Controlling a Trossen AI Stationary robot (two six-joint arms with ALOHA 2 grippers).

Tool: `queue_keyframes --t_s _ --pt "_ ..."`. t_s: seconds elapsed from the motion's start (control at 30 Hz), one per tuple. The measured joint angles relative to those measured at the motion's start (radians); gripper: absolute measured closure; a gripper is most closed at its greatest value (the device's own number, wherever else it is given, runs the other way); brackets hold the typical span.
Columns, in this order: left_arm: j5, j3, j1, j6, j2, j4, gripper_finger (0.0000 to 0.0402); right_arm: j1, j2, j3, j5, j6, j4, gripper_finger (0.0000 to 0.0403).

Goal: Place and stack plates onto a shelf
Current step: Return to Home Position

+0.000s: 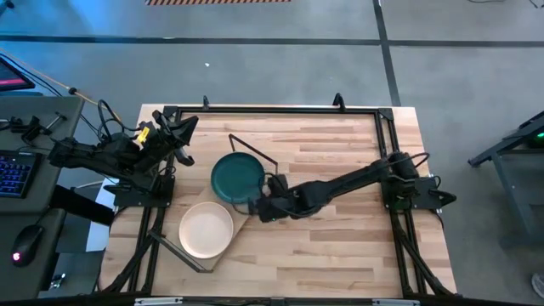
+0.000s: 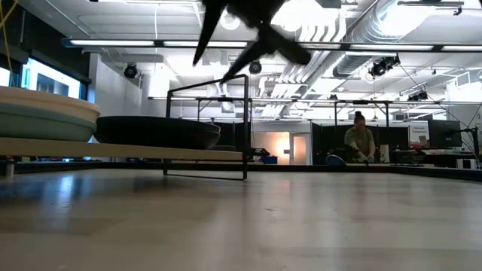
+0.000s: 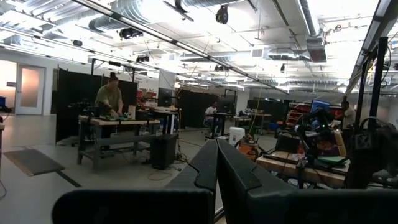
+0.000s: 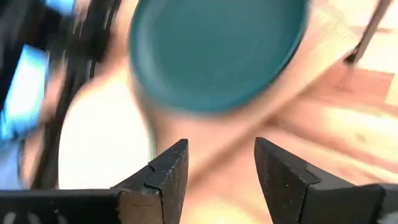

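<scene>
Two stacks of plates sit on the shelf (image 2: 113,147), which lies slantwise across the left half of the table (image 1: 340,246).

At the far left, the left gripper (image 1: 184,129) waits high over the table, near its far left corner and well apart from the shelf. Its wrist view looks out into the room, and there we see its fingers (image 3: 205,165) pressed together with nothing between them.

Next comes the cream plate (image 1: 206,229), at the shelf's near end. In the low view we see it resting on a green plate (image 2: 41,124).

To its right, at the shelf's far end, lies the teal plate (image 1: 236,177). The two stacks are close but apart. From table height this second stack is one dark shape, and we cannot tell what lies under the teal plate.

Just beside the teal plate's right edge we find the right gripper (image 1: 255,204), its arm reaching in from the table's right side. The low view shows it raised well above the shelf. Its fingers (image 4: 165,171) stand partly open and empty, pointing toward both plates.

Far behind the table, a person (image 2: 360,139) stands at a bench.
</scene>
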Motion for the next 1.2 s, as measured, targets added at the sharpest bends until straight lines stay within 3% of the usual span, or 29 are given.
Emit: queue_keyframes --t_s 0.1,0.17,0.37,0.43,0.5,0.67,0.83,1.03,1.2 --pt "0.017 0.0 -0.001 -0.003 0.0 -0.012 0.0402 0.014 -0.071 0.0 -0.142 -0.173 -0.049 0.0238" --pt "0.093 0.0 -0.001 -0.042 -0.003 -0.033 0.0401 0.013 -0.128 0.0 -0.204 -0.242 -0.133 0.0238" --pt "0.462 0.0 -0.001 -0.3 -0.013 -0.164 0.0402 0.013 -0.29 0.0 -0.198 -0.407 -0.537 0.0238" --pt "0.507 0.0 -0.001 -0.366 -0.012 -0.209 0.0402 0.012 -0.338 -0.009 -0.182 -0.45 -0.649 0.0238" --pt "0.491 -0.001 -0.001 -0.399 -0.011 -0.233 0.0402 0.01 -0.413 -0.075 -0.182 -0.499 -0.649 0.0238" --pt "0.353 -0.001 0.0 -0.468 -0.011 -0.228 0.0401 0.01 -0.68 -0.419 -0.223 -0.536 -0.426 0.0238" --pt "0.261 -0.001 -0.001 -0.502 -0.011 -0.216 0.0402 -0.007 -0.941 -0.724 -0.238 -0.574 -0.073 0.0238" --pt "0.316 -0.001 -0.001 -0.542 0.023 -0.215 0.0402 -0.057 -1.12 -0.939 -0.234 -0.698 0.406 0.0238" --pt "0.374 -0.001 -0.001 -0.561 0.05 -0.205 0.0401 -0.095 -1.15 -0.982 -0.21 -0.796 0.618 0.0238"
